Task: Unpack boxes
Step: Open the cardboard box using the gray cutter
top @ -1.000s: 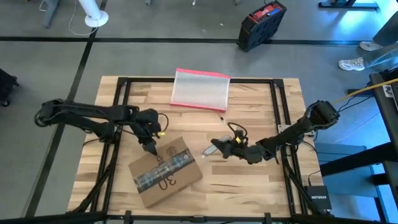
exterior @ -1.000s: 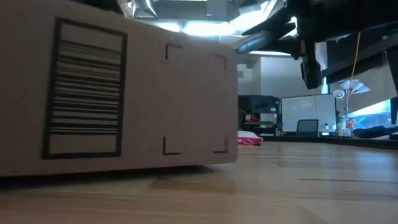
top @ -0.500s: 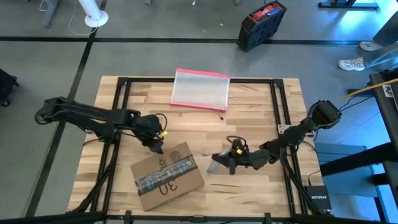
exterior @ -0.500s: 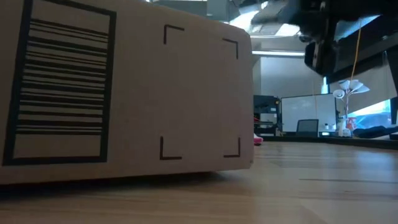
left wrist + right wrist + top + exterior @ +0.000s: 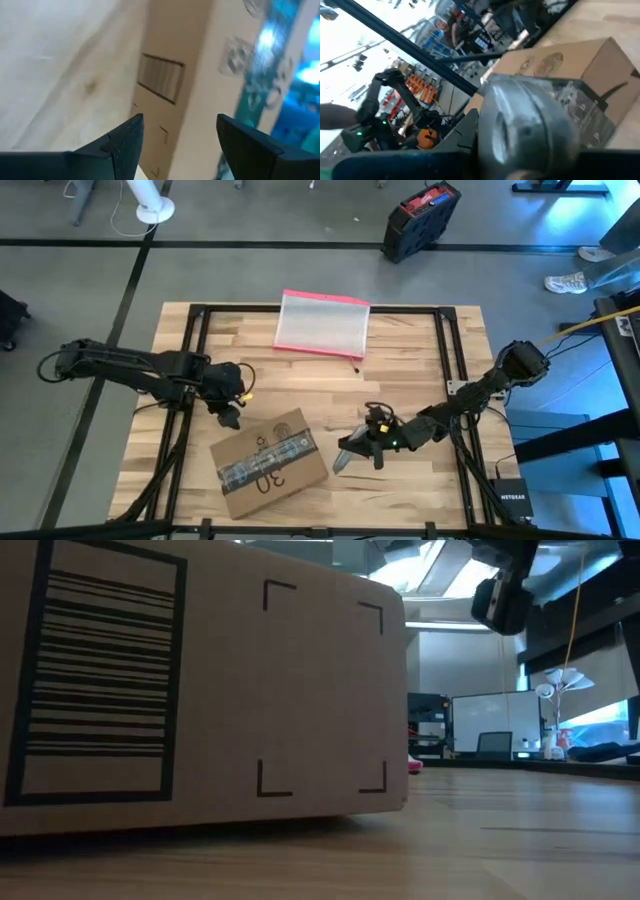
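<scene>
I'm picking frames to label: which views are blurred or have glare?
High view: sharp and evenly lit. Low view: the box fills the frame, bright ceiling lights behind. Left wrist view: box and table smeared by blur. Right wrist view: a silvery object up close is out of focus.

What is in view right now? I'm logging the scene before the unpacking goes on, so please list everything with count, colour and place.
Cardboard box: one, brown, clear tape strip, near edge of the table, left of centre.
Plastic pouch: one, clear with pink-red edge, far edge of the table.
Case: one, black and red, on the floor beyond the table.
Table: one, light wood with black frame.
Silver tool: one, in the right gripper.
Left gripper: open, at the box's far left corner.
Right gripper: shut on the silver tool, right of the box.
</scene>
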Controlling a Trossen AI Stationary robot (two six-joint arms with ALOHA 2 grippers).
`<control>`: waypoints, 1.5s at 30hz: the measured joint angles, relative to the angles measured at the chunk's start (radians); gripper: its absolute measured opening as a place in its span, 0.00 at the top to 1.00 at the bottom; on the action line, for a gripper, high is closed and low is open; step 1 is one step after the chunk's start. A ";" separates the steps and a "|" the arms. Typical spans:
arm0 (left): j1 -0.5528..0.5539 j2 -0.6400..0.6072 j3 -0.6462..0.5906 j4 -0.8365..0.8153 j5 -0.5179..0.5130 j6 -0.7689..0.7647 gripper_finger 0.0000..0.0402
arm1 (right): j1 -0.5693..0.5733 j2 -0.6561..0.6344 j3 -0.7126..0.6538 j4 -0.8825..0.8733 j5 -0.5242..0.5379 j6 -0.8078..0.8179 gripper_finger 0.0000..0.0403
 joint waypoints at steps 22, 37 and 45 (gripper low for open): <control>-0.169 -0.028 -0.228 0.359 0.063 -0.335 0.41 | 0.039 0.044 0.187 -0.471 -0.173 -0.049 0.84; -0.241 0.143 -0.228 0.753 0.002 -0.472 0.41 | 0.034 0.149 0.187 -0.347 -0.108 -0.065 0.84; -0.258 0.298 -0.228 0.940 0.018 -0.474 0.41 | -0.009 0.149 0.187 -0.356 -0.117 -0.063 0.84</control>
